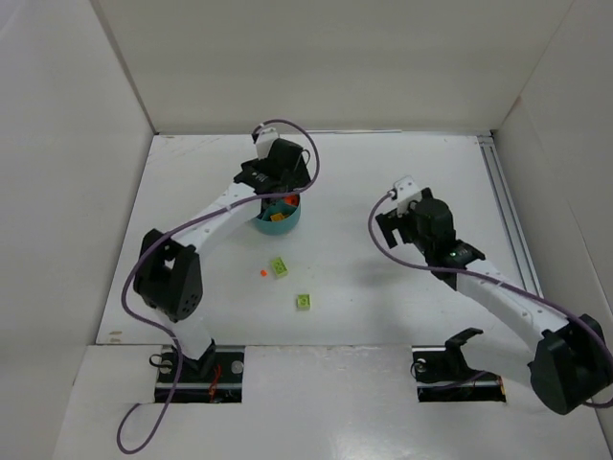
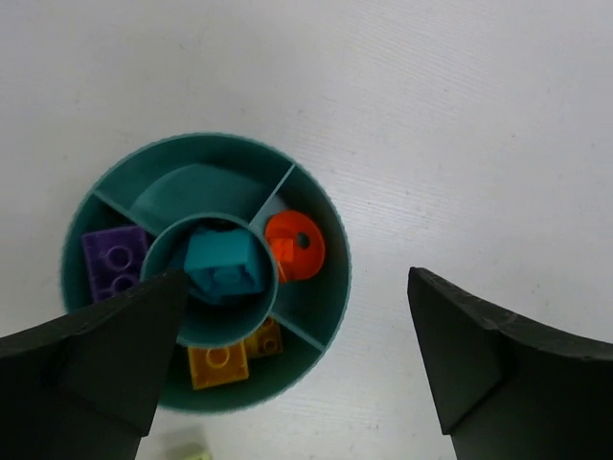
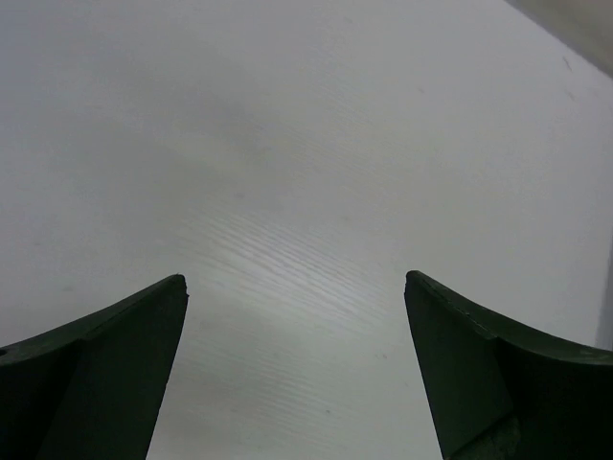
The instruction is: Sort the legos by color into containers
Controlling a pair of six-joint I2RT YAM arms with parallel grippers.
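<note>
The small round teal dish [image 1: 287, 226] stands at the back left of the table, under my left gripper [image 1: 276, 196]. In the left wrist view the left gripper [image 2: 297, 276] is open above the dish [image 2: 211, 139], holding nothing. A teal brick [image 2: 223, 266] lies in the central well. Around it, one wedge holds a purple brick [image 2: 115, 261], another an orange-red round piece [image 2: 295, 245], another two yellow bricks [image 2: 218, 362]; the top wedge is empty. Two lime green bricks [image 1: 279, 266] [image 1: 304, 301] and a tiny orange-red piece [image 1: 261, 273] lie loose on the table. My right gripper [image 3: 295, 280] hangs open over bare table.
White walls enclose the table on the left, back and right. A metal rail [image 1: 503, 206] runs along the right edge. The right arm [image 1: 479, 283] reaches in from the near right, well apart from the dish.
</note>
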